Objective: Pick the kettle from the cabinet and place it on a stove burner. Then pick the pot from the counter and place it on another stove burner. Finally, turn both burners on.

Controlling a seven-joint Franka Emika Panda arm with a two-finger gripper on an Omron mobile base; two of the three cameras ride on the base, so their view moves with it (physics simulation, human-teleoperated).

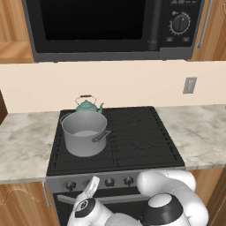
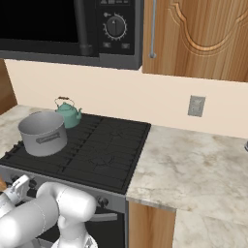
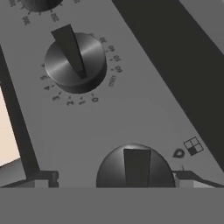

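Burner knob (image 3: 136, 168) sits directly between the gripper's (image 3: 116, 177) fully spread fingertips, its ridge upright in the hand view; nothing is held. A second, timer-style dial (image 3: 75, 62) lies ahead of the tool. Kettle (image 1: 88, 106) and pot (image 1: 84, 132) already stand on the stove burners (image 1: 132, 132), above and beyond the gripper. Hazards: closing off-centre could let the fingers slip off the ridge. Turning the wrong knob would light an empty burner, since the knob row (image 1: 110, 181) looks uniform.
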